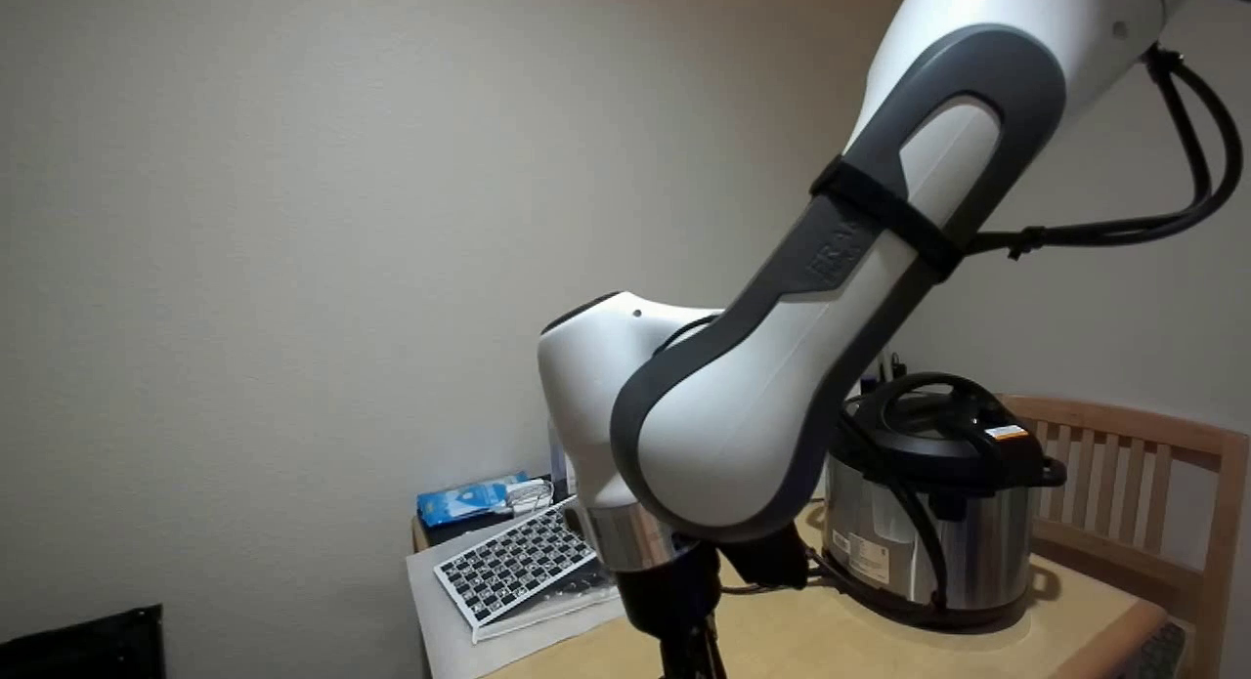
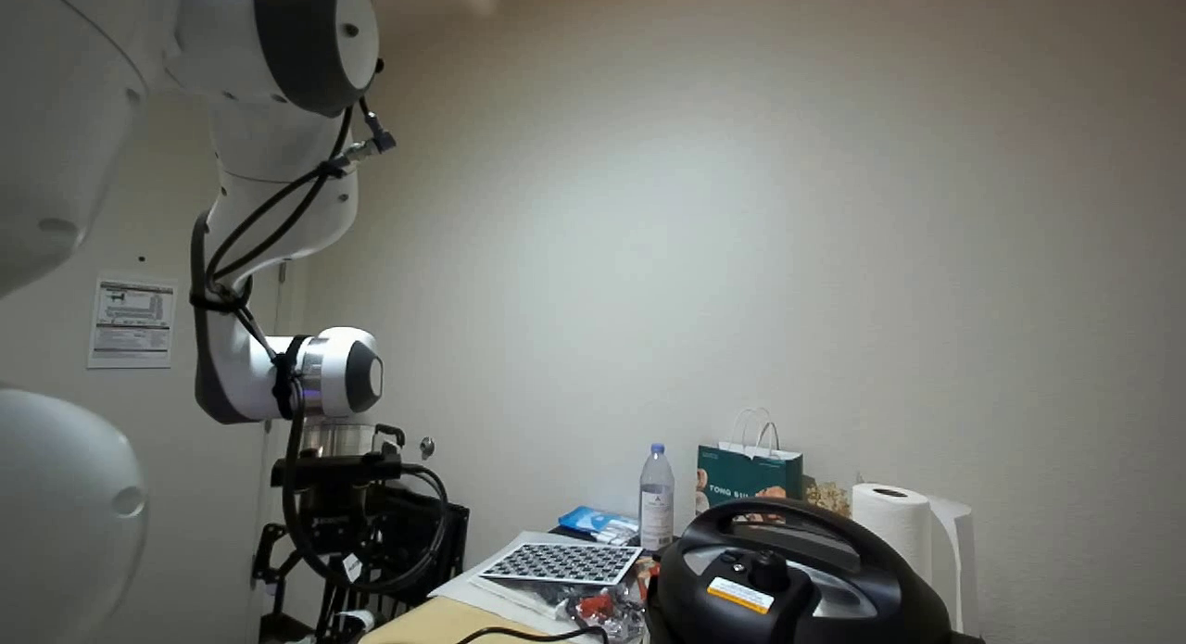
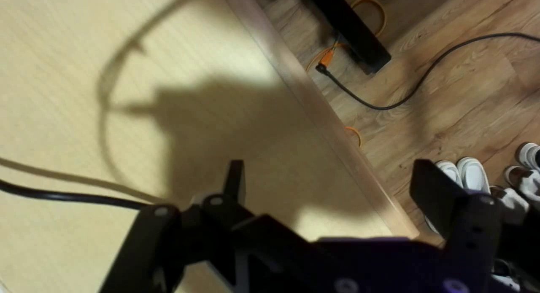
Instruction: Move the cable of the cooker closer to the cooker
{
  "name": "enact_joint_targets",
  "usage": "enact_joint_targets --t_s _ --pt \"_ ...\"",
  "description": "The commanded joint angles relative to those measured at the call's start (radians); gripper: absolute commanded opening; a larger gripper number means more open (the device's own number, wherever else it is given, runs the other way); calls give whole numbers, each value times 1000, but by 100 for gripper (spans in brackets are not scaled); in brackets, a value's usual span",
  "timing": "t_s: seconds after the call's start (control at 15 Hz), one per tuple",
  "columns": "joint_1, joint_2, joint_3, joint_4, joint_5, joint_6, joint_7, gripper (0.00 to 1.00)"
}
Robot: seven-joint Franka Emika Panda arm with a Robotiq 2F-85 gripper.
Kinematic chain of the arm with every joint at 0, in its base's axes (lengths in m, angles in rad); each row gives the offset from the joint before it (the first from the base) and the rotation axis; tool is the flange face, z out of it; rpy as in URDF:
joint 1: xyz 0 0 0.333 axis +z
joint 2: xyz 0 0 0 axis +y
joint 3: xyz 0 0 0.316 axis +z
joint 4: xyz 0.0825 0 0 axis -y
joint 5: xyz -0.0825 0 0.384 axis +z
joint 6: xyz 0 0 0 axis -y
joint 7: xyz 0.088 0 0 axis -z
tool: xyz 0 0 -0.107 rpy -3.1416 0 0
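The claw (image 3: 330,173) is gaping wide, empty — the cable (image 3: 71,196) is running near it, the cooker (image 1: 977,515) standing well apart.

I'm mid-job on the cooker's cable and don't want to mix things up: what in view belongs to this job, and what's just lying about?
For the job:
cooker
black cable, trailing over the table
gripper, open

Just lying about:
checkered board
bottle
green bag
blue packet
paper-towel roll
shoes
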Motion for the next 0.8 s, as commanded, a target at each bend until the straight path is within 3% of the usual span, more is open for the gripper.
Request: enact_joint_targets --t_s 0.0,0.13,0.2,0.4,0.6,0.73 --pt "65 113 8 109 -117 35 78 100" --pt "100 156 6 159 -168 17 75 100" --pt "73 110 12 112 -117 19 54 100" --pt "102 160 12 160 -142 19 58 100" --pt "73 150 28 130 -87 46 30 100" --pt "87 194 19 171 -100 32 52 100"
